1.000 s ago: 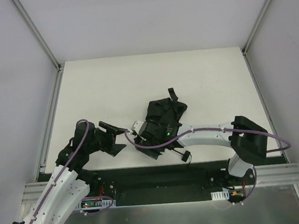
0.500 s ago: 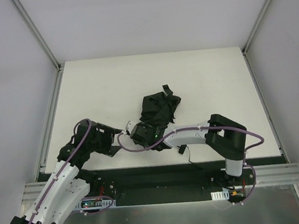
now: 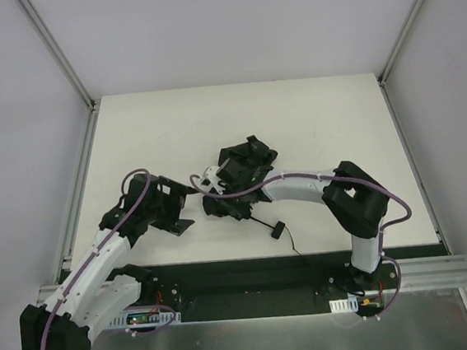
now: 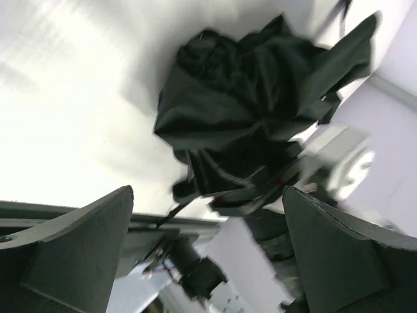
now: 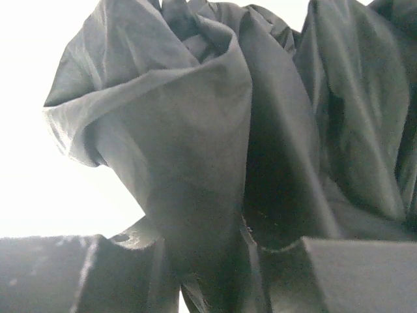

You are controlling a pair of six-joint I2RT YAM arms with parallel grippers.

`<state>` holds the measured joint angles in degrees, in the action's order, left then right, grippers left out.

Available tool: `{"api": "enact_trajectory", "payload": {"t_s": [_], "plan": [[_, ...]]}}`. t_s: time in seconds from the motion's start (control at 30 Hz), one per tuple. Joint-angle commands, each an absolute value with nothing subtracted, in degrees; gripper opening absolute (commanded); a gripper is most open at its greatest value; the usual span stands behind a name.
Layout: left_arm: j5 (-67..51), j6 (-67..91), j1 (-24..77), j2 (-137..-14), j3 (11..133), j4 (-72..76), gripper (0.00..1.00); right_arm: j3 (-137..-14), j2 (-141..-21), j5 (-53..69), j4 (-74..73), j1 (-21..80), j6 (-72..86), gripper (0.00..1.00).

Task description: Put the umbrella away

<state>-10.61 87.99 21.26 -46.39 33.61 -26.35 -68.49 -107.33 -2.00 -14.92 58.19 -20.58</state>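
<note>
Two arms work a black umbrella (image 3: 245,164) at the middle of the white counter (image 3: 336,124), seen from above. The canopy lies in a crumpled heap, not rolled or strapped, and the small handle (image 3: 278,230) trails off toward the near edge on a thin dark line, apart from the fabric.

The right arm reaches across to the left, and its right tool (image 3: 227,194) sits at the near side of the heap. In its own wrist view the canopy (image 5: 195,130) fills the picture and a thick fold drops straight into the gap between the two fingers (image 5: 52,274). The jaws are drawn in on that fold, so the right tool (image 5: 205,261) appears to be gripping cloth, not the shaft. How firm the pinch is cannot be told. The hold looks meant to anchor or gather the loose fabric so that it can be bundled.

The left tool (image 3: 185,207) waits just left of the umbrella, level with it and aimed at it. Its wrist view shows both fingers (image 4: 78,248) spread wide, with nothing between them but open air and the dark bundle (image 4: 247,117) beyond. It is open and empty, and looks placed to take a second hold from the opposite side.

Judged from the layout, the folding is in its early part. The canopy is loose, and no strap can be seen fastened. The slack, slippery cloth could slide out of a shallow pinch.
</note>
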Motion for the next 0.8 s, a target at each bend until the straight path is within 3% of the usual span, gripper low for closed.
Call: {"api": "enact_trajectory", "payload": {"t_s": [0.0, 0.3, 0.67, 0.77], "plan": [[-18.7, 85.3, 21.9, -53.3, 32.2, -19.4, 0.97, -64.9, -114.5, 26.6, -22.8, 53.0, -16.2, 0.00], [-19.3, 82.7, 23.4, -66.8, 34.8, -9.0, 0.99, -68.7, -117.9, 45.1, -24.1, 45.2, -13.4, 0.00], [-17.1, 81.4, 27.0, -79.0, 35.4, -4.1, 0.99, -72.9, -122.2, 54.3, -23.0, 41.6, -11.3, 0.00], [-14.9, 79.5, 27.6, -82.5, 35.4, -3.5, 0.94, -74.0, -122.6, 56.1, -22.7, 41.0, -11.3, 0.00]]}}
